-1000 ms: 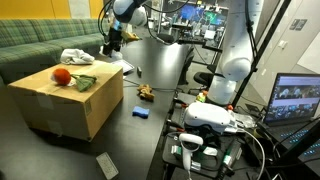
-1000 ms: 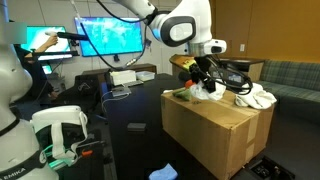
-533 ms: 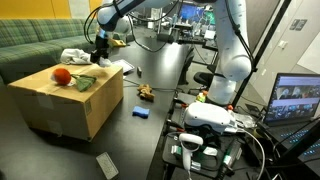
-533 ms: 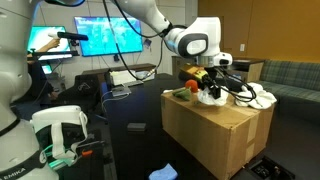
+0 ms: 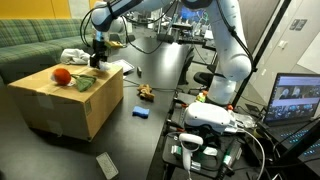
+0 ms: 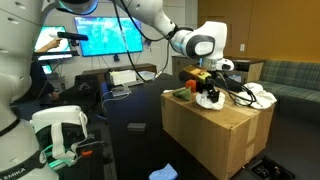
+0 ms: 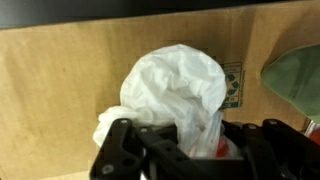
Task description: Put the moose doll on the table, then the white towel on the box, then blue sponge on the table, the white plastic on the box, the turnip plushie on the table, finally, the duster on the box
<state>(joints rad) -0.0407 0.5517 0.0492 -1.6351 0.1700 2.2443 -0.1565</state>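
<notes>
Jaws are gripping crumpled white plastic (image 7: pixel 175 90) over the tan cardboard box (image 7: pixel 60 100); red turnip plushie (image 5: pixel 62 75) and grey duster (image 5: pixel 106 165) are waiting.

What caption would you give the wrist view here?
Shut gripper pinching the crumpled white plastic over the cardboard box, green leaf at the right edge.
</notes>
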